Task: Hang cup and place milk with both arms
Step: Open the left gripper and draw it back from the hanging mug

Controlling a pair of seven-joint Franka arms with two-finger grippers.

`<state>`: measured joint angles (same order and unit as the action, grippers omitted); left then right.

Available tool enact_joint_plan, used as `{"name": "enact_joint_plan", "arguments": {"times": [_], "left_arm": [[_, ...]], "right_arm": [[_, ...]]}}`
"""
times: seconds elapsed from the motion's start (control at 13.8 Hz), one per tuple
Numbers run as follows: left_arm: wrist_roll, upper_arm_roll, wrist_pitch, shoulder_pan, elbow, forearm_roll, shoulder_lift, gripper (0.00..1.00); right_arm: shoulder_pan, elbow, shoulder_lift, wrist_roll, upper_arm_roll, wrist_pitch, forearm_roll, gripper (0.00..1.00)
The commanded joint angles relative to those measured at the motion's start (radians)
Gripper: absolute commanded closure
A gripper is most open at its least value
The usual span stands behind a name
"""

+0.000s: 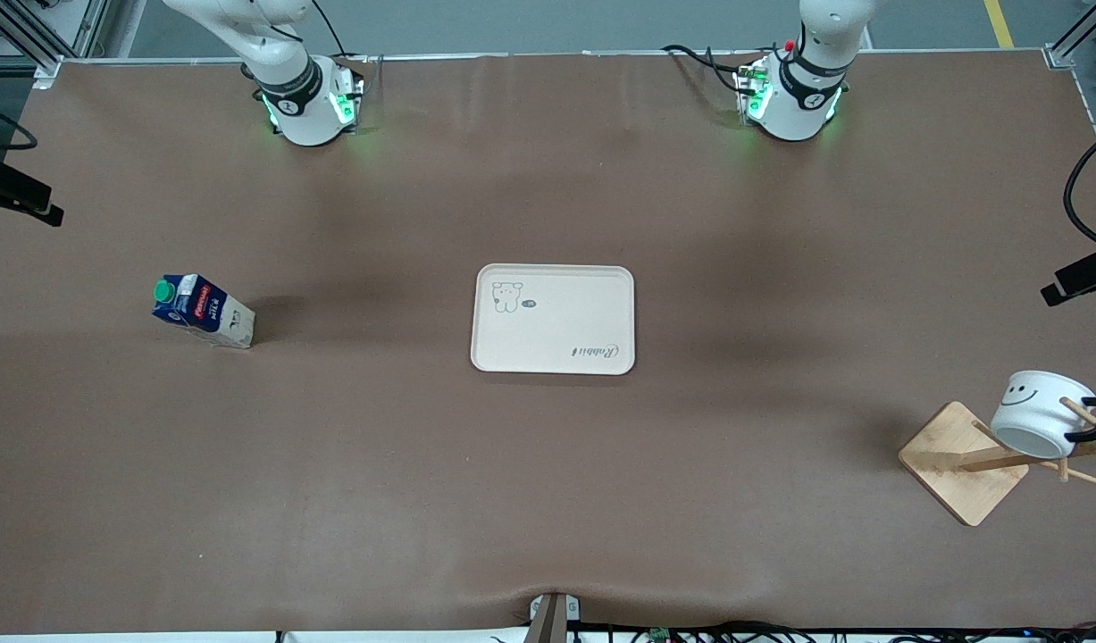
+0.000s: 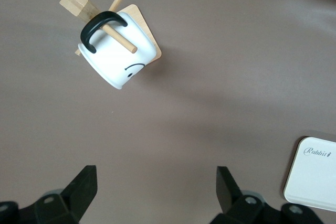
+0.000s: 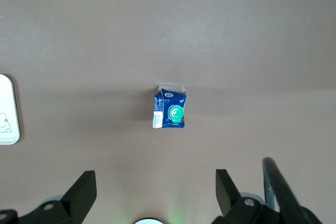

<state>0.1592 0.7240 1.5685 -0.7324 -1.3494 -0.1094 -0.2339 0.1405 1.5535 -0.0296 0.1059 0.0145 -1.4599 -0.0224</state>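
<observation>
The white cup (image 1: 1039,415) with a black handle and smiley face hangs by its handle on a peg of a wooden rack (image 1: 958,464) at the left arm's end of the table, near the front camera. It also shows in the left wrist view (image 2: 118,59). The left gripper (image 2: 156,174) is open and empty, high over bare table between the rack and the tray. The dark-blue milk carton (image 1: 204,310) stands on the table at the right arm's end. The right gripper (image 3: 156,177) is open and empty, high above the carton (image 3: 169,111). Both grippers show in the front view.
A beige tray (image 1: 554,317) lies flat at the table's middle; its edge shows in both wrist views (image 2: 315,174) (image 3: 6,111). The arms' green-lit bases (image 1: 306,107) (image 1: 793,98) stand along the table edge farthest from the front camera. The black grippers hang over both table ends.
</observation>
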Motion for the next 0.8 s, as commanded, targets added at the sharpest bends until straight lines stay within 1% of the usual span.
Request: {"name": "enact_joint_plan", "arguments": {"times": [0.0,0.29,0.58,0.72], "left_arm": [[-0.001,0.005,-0.018,-0.005,0.004,-0.013,0.019,0.00],[-0.004,0.002,-0.018,-0.007,0.004,-0.015,0.050,0.00],[-0.006,0.005,-0.018,-0.007,0.004,-0.012,0.051,0.00],[-0.006,0.006,-0.018,-0.007,0.004,-0.012,0.053,0.00]], "right_arm": [[0.011,0.111,-0.072,-0.002,0.004,-0.062,0.015,0.00],[0.011,0.074,-0.049,0.000,0.004,-0.079,0.015,0.00],[0.004,0.036,-0.018,0.003,0.005,-0.080,0.007,0.00],[0.002,0.034,-0.015,0.000,0.007,-0.079,0.009,0.00]]}}
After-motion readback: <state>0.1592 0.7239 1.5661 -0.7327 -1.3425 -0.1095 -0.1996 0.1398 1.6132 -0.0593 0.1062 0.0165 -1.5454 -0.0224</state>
